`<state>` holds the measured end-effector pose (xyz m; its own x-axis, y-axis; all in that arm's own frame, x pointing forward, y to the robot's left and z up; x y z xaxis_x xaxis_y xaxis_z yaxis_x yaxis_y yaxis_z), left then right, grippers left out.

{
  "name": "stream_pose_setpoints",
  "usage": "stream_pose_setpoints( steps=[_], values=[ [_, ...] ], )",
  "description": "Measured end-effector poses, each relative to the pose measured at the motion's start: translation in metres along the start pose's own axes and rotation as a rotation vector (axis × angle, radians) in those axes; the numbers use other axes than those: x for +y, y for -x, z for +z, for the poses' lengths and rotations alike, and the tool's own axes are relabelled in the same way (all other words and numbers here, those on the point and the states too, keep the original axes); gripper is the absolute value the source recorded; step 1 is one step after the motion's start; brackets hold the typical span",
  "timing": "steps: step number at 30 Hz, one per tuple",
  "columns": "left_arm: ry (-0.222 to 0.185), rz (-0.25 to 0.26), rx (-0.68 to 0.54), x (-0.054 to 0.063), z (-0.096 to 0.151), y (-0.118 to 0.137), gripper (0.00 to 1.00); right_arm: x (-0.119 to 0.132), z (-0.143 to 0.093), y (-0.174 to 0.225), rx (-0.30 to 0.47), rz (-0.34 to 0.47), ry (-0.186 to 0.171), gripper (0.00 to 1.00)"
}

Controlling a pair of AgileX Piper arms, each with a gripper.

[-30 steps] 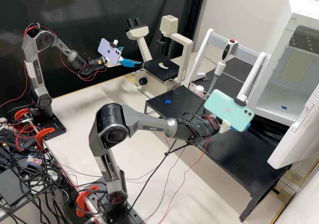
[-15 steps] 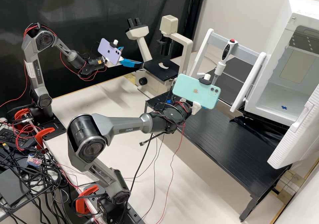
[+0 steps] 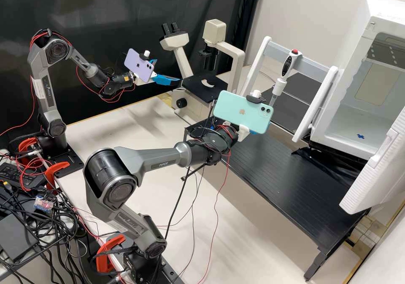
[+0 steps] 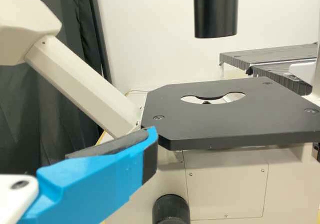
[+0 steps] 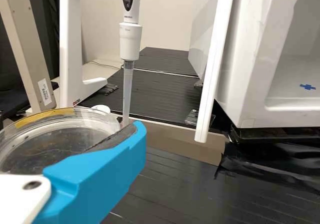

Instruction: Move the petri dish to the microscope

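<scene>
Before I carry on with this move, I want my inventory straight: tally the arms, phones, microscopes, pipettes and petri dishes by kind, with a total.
Arms: 2
Phones: 2
Microscope: 1
Pipette: 1
Petri dish: 1
Total: 7

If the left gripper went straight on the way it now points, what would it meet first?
The left gripper would probably meet the microscope's black stage first, though the depth between them is unclear.
</scene>
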<state>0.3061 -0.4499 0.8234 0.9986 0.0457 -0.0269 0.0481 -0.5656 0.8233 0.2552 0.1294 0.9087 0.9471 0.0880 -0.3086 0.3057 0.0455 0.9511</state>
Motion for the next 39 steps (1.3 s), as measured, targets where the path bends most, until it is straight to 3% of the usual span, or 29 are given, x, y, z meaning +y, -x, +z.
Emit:
stream_pose_setpoints(
  steps=[16, 21, 29, 39],
  values=[
    [0.000, 0.000, 0.000, 0.000, 0.000, 0.000, 1.00, -0.005, -0.005, -0.007, 0.001, -0.021, -0.018, 0.00],
    [0.000, 0.000, 0.000, 0.000, 0.000, 0.000, 1.00, -0.006, -0.015, -0.014, 0.012, -0.026, -0.005, 0.00],
    [0.000, 0.000, 0.000, 0.000, 0.000, 0.000, 1.00, -0.015, -0.039, -0.030, 0.022, -0.043, 0.025, 0.00],
    [0.000, 0.000, 0.000, 0.000, 0.000, 0.000, 1.00, -0.036, -0.083, -0.049, 0.111, -0.107, 0.061, 0.00]
  ],
)
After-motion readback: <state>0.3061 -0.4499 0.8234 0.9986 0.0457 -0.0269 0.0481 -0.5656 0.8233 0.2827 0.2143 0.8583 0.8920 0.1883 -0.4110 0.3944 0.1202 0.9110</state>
